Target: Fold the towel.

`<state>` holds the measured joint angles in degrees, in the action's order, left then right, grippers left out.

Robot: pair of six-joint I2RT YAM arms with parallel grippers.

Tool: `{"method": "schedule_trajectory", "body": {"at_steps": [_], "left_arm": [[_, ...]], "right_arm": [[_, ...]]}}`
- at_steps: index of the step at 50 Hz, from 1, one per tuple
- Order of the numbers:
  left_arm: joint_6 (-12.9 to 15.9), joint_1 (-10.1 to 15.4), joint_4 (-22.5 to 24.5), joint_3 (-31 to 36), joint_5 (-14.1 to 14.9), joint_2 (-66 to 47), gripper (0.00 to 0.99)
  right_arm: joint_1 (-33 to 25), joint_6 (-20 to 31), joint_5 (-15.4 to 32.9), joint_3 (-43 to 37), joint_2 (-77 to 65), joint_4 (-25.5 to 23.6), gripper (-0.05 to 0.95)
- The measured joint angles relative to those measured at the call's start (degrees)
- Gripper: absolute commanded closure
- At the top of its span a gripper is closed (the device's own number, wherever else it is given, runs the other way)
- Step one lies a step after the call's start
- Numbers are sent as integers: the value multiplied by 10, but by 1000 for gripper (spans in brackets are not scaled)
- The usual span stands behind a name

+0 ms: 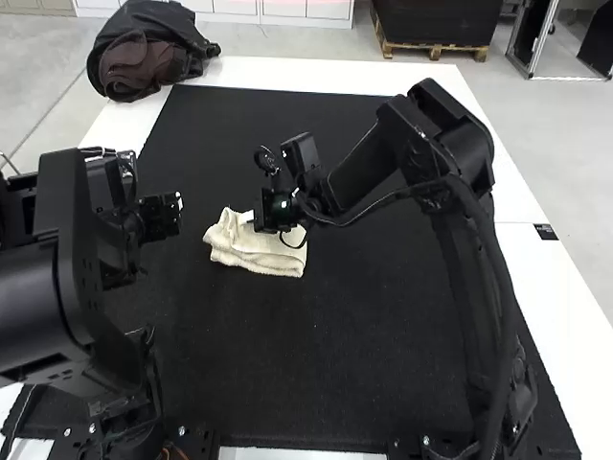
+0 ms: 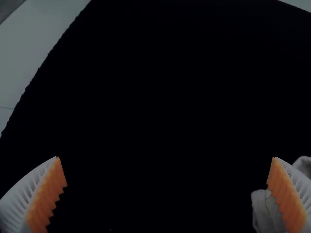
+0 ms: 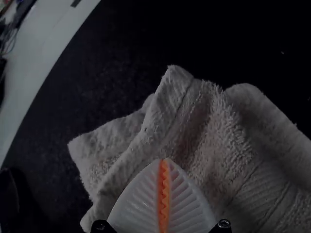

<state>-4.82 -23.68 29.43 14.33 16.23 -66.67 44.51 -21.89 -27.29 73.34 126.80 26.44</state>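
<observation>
Towel: cream terry-cloth towel (image 1: 257, 255), bunched in uneven folds on the black mat (image 1: 335, 335)
Left gripper (image 1: 165, 217): white ribbed fingers with orange pads spread wide, apart from the towel
Right gripper (image 1: 248, 218): closed, its pads meeting, at the towel

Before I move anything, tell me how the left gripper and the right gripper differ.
The left gripper has its fingers spread wide, while the right gripper has its pads meeting.
In the high view, the left gripper is over the mat to the left of the towel; the right gripper is at the towel itself.
Both have white ribbed fingers with orange pads.
</observation>
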Motion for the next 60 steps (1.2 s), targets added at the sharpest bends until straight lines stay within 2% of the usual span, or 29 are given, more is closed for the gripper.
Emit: {"method": "schedule_trajectory", "body": {"at_steps": [20, 34, 47, 60], "left_arm": [[0, 0, 5, 0, 0, 0, 28], [0, 0, 8, 0, 0, 0, 28], [0, 0, -2, 3, 0, 0, 28], [0, 0, -31, 42, 0, 0, 28]], "right_arm": [[10, -23, 0, 29, 51, 33, 928], [30, -47, 0, 42, 75, 78, 926], [45, -52, 0, 55, 110, 81, 926], [43, -63, -3, 55, 104, 80, 926]]}}
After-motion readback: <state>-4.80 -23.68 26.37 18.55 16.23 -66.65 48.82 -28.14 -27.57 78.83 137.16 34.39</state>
